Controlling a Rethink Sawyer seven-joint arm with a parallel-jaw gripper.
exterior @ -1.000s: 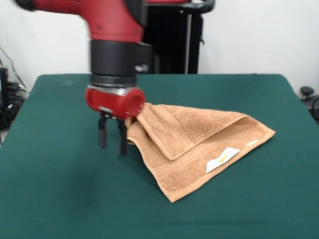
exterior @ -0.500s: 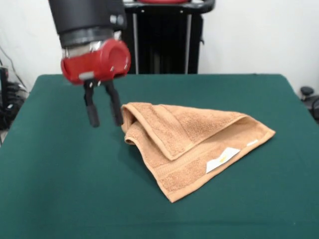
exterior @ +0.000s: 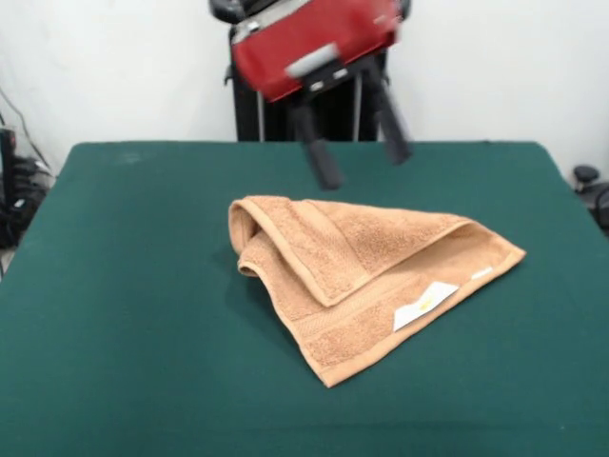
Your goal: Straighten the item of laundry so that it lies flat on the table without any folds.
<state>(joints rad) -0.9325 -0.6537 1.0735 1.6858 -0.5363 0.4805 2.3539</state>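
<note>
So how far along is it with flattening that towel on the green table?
Not far. The towel lies on the table, but it is folded over itself, with a rolled bunch at one corner. Nothing is in hand: the gripper hangs open above the towel and holds nothing. Left to do: grasp an edge and spread it flat.

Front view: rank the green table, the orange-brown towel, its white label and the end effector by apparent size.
1. Dark green felt-topped table
2. Folded orange-brown terry towel
3. Red and black end effector, raised, open; depth leaves it unsure
4. Small white sewn-on label
</note>
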